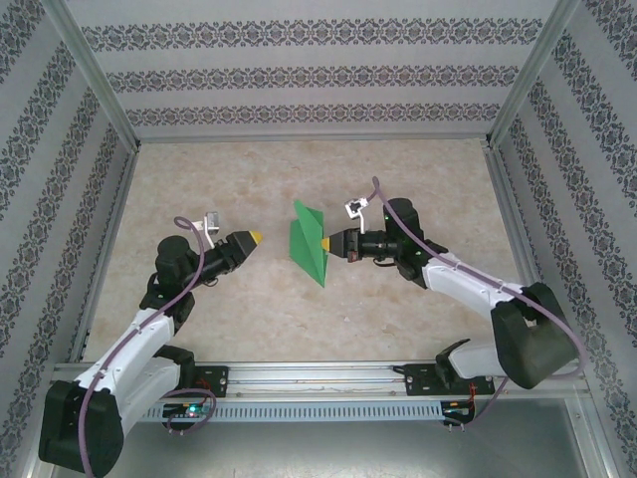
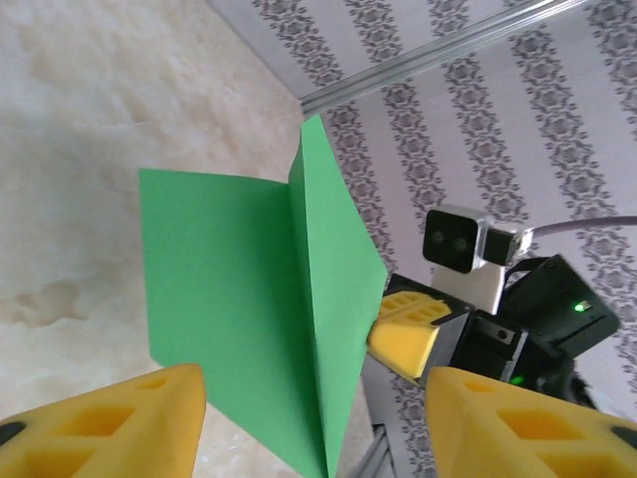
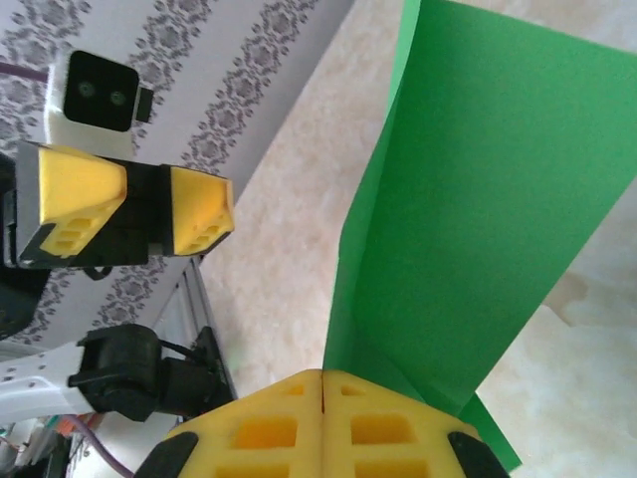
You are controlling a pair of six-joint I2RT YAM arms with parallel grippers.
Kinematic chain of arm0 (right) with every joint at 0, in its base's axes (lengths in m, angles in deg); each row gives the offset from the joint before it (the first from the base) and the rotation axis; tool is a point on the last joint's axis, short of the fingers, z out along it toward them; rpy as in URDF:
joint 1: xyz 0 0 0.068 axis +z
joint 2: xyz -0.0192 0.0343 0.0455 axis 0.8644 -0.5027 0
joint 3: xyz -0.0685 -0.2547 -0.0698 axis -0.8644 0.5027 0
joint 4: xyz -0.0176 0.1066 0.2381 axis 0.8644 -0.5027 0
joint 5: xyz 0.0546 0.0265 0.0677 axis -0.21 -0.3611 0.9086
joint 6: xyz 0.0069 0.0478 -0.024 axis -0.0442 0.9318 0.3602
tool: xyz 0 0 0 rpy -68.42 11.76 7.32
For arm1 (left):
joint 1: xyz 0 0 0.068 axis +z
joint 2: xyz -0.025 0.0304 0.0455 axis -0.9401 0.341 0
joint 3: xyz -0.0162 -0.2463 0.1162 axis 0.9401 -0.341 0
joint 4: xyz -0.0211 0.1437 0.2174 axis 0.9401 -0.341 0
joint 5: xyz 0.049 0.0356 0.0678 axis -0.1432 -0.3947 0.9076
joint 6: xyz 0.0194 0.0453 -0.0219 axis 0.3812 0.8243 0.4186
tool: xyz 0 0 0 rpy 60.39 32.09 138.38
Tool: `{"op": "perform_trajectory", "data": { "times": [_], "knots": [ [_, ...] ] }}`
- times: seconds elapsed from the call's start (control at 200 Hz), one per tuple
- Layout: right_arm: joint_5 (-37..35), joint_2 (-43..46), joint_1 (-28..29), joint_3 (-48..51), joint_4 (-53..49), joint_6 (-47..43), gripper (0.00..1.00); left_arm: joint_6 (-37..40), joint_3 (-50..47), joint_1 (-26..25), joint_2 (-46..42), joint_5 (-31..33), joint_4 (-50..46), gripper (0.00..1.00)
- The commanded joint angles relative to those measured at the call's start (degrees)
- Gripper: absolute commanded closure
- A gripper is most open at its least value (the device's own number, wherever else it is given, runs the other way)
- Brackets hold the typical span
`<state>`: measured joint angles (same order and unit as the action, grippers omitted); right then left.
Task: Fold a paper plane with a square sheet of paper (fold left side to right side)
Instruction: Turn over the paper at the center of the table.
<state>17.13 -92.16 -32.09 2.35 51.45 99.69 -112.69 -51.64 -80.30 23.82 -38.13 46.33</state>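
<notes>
Right hand clamps green paper over beige marbled table, striped walls around; left hand spread, empty.

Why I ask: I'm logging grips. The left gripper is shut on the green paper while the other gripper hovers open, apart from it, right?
No: the right gripper is shut on the green paper; the right wrist view shows its jaws closed on the paper's edge. The left gripper is the one open, apart from it.
</notes>
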Motion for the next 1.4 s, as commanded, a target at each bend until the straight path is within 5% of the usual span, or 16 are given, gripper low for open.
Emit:
{"op": "perform_trajectory", "data": {
  "times": [0.0,0.595,1.394],
  "knots": [
    [4.8,2.3,-0.1,1.3,7.7,4.4,1.0,-5.0,0.0,-1.6,1.7,-2.0,11.5,0.39],
    [5.5,-0.9,4.2,-0.1,18.3,13.2,1.0,-5.0,6.4,-10.6,15.5,-2.1,22.2,0.43],
    [3.7,-4.6,5.2,-0.2,21.4,16.1,0.95,-2.0,6.4,-11.6,15.5,1.3,17.2,0.93]
  ]
}}
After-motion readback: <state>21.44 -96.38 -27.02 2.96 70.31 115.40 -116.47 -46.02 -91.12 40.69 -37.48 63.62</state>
